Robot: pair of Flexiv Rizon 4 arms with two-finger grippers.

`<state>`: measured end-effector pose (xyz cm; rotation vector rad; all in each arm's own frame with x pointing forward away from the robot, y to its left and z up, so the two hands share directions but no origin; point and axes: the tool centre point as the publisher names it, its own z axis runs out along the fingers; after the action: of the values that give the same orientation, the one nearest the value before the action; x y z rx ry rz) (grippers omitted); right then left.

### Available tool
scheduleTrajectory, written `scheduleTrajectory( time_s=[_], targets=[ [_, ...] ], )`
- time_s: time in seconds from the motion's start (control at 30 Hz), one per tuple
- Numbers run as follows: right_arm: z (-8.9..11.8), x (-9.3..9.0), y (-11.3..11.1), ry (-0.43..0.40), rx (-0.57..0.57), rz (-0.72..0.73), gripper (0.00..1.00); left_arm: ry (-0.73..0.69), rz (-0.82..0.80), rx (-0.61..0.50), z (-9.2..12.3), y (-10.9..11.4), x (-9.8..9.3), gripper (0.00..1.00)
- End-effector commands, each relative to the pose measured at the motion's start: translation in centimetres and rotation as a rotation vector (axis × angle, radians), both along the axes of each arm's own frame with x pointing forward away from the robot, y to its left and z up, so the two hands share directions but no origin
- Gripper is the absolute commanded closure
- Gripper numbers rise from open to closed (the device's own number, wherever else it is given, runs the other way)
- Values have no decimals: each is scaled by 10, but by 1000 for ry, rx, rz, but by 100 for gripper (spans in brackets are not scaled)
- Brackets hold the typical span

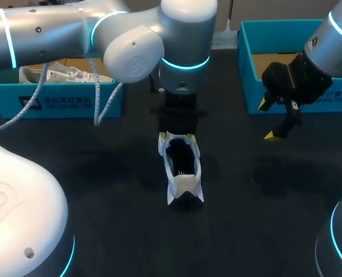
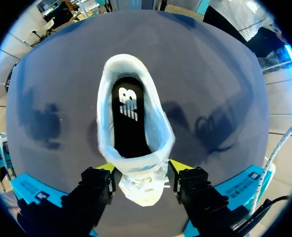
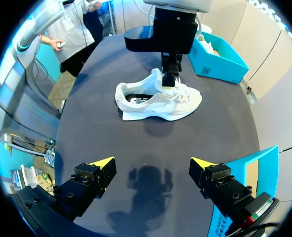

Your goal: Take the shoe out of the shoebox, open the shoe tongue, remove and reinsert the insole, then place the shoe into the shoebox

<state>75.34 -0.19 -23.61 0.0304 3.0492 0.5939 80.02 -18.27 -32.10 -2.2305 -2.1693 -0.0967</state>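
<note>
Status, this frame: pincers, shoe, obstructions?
Left pincer shut on shoe, upright on table, insole inside. Right pincer open, empty, apart from shoe. Nothing in the way.

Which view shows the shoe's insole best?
Left wrist view: it looks straight into the shoe, its dark insole in plain sight. Head view shows only a dark opening; right wrist view sees the shoe side-on.

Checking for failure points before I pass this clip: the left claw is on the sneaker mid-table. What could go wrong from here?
1. The left claw pinches the white sneaker only at its tongue end. A pull could drag or tip the shoe, as nothing else pins it down.
2. The right claw hangs open, apart from the shoe. Reaching for the insole, it might bump the left claw crowding the opening.
</note>
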Motion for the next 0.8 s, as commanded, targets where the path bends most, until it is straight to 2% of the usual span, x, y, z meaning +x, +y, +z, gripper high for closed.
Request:
scheduleTrajectory(
  time_s=[0.03,0.2,0.3,0.57,0.7,0.8],
  targets=[
    [-1,0,0,-1,-3,-1,0,1,0,-4,-3,3,-5,43],
    [-1,0,0,-1,-3,-1,0,21,-8,-1,-11,-2,-12,51],
    [-1,0,0,-1,-3,-1,0,9,5,0,-12,-3,-16,51],
    [-1,0,0,-1,-3,-1,0,-29,62,-57,12,-1,-9,54],
    [-1,0,0,-1,-3,-1,0,-32,70,-46,8,-3,-7,57],
    [-1,0,0,-1,-3,-1,0,-18,57,-38,5,-5,-13,57]
  ],
)
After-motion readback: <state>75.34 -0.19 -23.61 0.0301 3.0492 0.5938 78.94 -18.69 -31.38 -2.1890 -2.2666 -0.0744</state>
